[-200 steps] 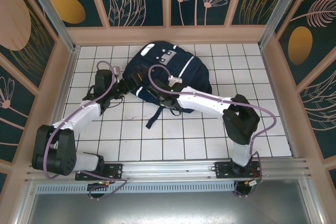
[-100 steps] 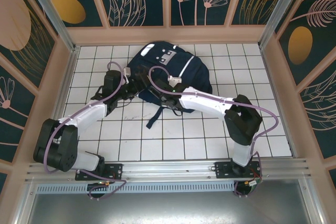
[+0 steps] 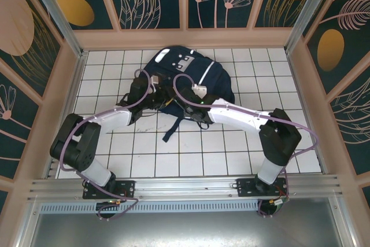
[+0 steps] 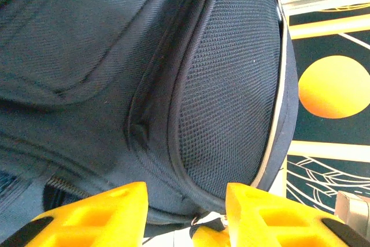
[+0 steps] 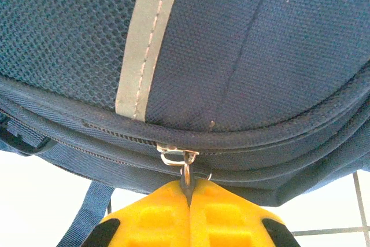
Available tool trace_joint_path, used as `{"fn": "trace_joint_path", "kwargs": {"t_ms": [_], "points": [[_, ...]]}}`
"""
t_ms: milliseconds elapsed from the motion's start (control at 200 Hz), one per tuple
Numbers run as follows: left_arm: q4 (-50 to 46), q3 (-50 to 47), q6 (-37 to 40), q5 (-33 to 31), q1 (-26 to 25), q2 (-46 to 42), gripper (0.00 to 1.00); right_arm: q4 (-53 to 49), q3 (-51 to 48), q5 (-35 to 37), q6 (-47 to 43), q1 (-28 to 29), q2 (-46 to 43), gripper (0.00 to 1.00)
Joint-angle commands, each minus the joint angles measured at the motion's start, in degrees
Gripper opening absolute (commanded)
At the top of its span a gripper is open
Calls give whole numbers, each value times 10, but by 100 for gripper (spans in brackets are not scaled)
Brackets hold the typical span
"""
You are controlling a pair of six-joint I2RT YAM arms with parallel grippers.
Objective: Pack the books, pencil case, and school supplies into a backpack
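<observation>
From above, the large dark navy fabric backpack lies on the white tiled tabletop, toward its 12 o'clock side, front face up. A dark strap trails off it toward 6 o'clock.

The left end effector sits against the backpack's 8 o'clock edge. In the left wrist view its yellow fingers stand apart, and the bag's piped seam runs down between them. The navy mesh panel rises from there toward 12 o'clock. Whether the fingers are pressing the fabric cannot be told.

The right end effector meets the backpack at its 6 o'clock edge, just beside the left one. In the right wrist view its two yellow fingers are pressed together, pinching the small metal zipper pull that hangs from the slider on the closed zip. The bag lies at 12 o'clock from the fingertips, and its grey reflective stripe runs up toward 12 o'clock.
</observation>
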Motion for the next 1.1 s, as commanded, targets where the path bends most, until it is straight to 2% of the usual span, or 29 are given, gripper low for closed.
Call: {"fn": "trace_joint_path", "kwargs": {"t_ms": [0,110,205,275,345,390,500,556,611,801,891,976,1091], "points": [[14,27,-6,5,-2,22,41,-16,-14,9,-13,-13,-38,0],[14,45,-5,10,-5,45,40,-7,-21,-5,-24,-20,-46,0],[11,56,-7,14,-7,66,35,-9,-23,-8,-30,-26,-49,0],[9,58,-7,12,-7,78,28,-11,-25,-4,-35,-30,-53,0],[10,62,-8,16,-7,87,25,-11,-31,-4,-41,-34,-59,0],[15,65,-8,24,-7,90,26,-8,-36,-8,-47,-37,-63,0],[26,72,-4,42,-8,96,37,5,-43,-29,-66,-42,-66,0],[22,79,4,50,-9,99,38,12,-44,-37,-73,-42,-65,0],[14,86,11,53,-12,103,33,15,-43,-40,-75,-43,-63,0],[-32,87,32,10,-14,98,0,-9,-45,-13,-62,-49,-71,0],[-67,87,55,-25,-13,87,0,-33,-62,20,-64,-61,-94,0],[-91,82,74,-46,-8,68,0,-31,-93,36,-110,-81,-129,0],[-110,63,94,-63,9,34,0,42,-137,-13,-223,-115,-182,0]]}}
